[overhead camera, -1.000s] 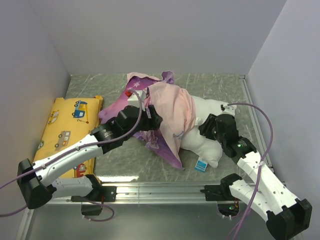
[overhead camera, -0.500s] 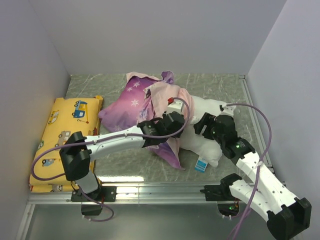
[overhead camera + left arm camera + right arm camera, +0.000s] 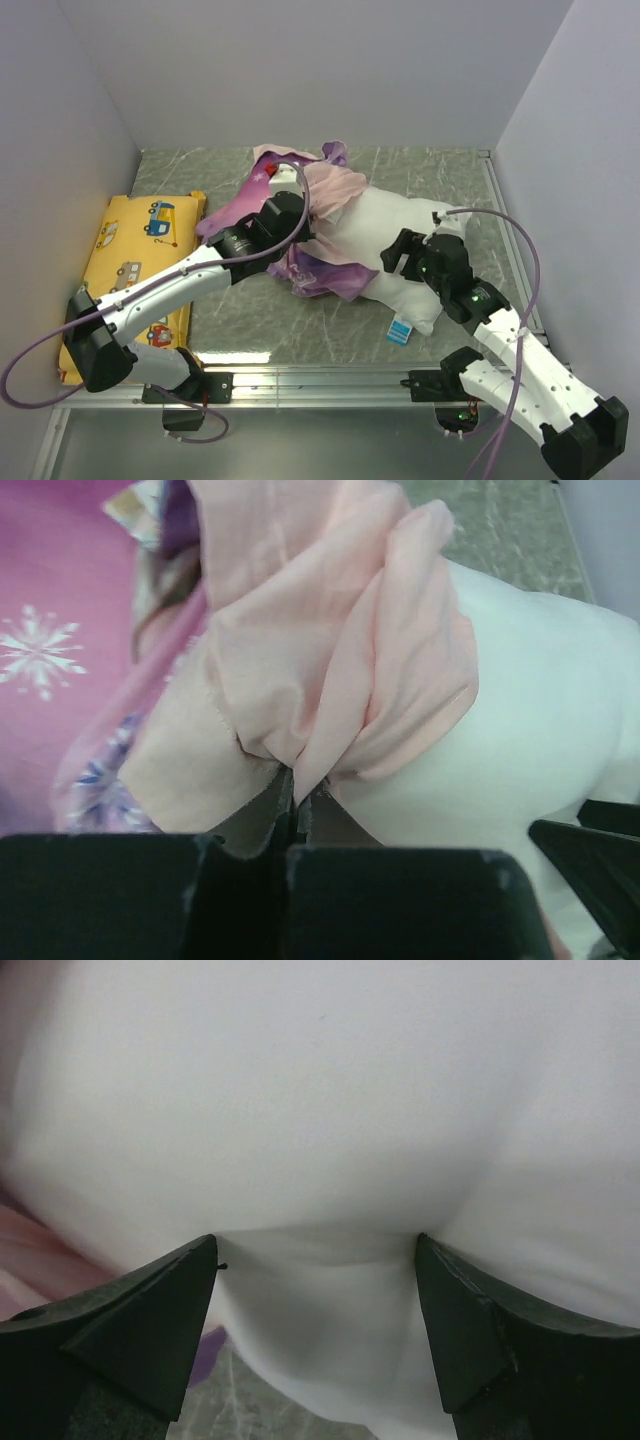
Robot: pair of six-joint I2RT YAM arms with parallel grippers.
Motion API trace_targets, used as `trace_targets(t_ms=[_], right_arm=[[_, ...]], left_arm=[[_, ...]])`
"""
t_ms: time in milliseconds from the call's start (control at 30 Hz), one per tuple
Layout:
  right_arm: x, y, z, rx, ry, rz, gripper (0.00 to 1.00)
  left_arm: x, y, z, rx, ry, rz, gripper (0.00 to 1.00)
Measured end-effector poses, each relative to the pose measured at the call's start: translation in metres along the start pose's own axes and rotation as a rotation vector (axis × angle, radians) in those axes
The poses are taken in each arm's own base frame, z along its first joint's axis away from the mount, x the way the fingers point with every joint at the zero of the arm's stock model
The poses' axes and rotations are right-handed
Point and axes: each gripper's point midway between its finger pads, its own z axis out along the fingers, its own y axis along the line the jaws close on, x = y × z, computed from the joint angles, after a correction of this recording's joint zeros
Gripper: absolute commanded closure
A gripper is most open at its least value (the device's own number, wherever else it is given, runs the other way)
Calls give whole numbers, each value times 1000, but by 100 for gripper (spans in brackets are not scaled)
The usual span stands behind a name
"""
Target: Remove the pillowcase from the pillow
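One pillowcase (image 3: pixel 338 186), one pillow (image 3: pixel 385 228) — one cushion (image 3: pixel 122 262)

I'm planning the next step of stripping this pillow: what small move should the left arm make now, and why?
Probably draw the left gripper leftward, away from the right gripper. It is shut on the bunched pink inside of the pillowcase, much of the white pillow lies bare, and the right gripper, jaws apart, bears on the pillow.

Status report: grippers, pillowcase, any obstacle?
Left gripper shut on pillowcase. Right gripper open, pressing pillow. Pillowcase partly off. Yellow cushion apart, far left.
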Motion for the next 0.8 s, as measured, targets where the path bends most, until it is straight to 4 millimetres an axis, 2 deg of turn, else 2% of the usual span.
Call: trace_targets(t_ms=[133, 233, 333, 400, 467, 500, 533, 567, 633, 733, 800], right_arm=[[1, 21, -5, -16, 26, -71, 11], [5, 33, -1, -3, 47, -117, 9], [11, 35, 14, 53, 85, -159, 10], [12, 35, 28, 104, 105, -184, 15], [10, 33, 40, 152, 111, -213, 61], [9, 32, 47, 174, 111, -221, 90], [7, 29, 52, 202, 106, -223, 98], [4, 27, 56, 218, 100, -217, 100], [-5, 14, 60, 246, 88, -176, 100], [-35, -20, 58, 308, 29, -77, 100], [-49, -36, 53, 338, 1, -34, 100]], left_arm=[[7, -8, 2, 41, 19, -1, 100], [17, -9, 5, 46, 42, 8, 100], [23, -9, 7, 56, 56, 11, 100], [24, -10, 7, 63, 62, 11, 100], [25, -10, 7, 66, 66, 13, 99], [24, -8, 8, 62, 65, 11, 100], [23, -6, 9, 59, 66, 7, 99], [21, 0, 12, 50, 65, -1, 99], [16, 25, 21, 29, 66, -50, 100], [4, 89, 36, -66, 42, -180, 99], [-4, 120, 42, -108, 35, -262, 99]])
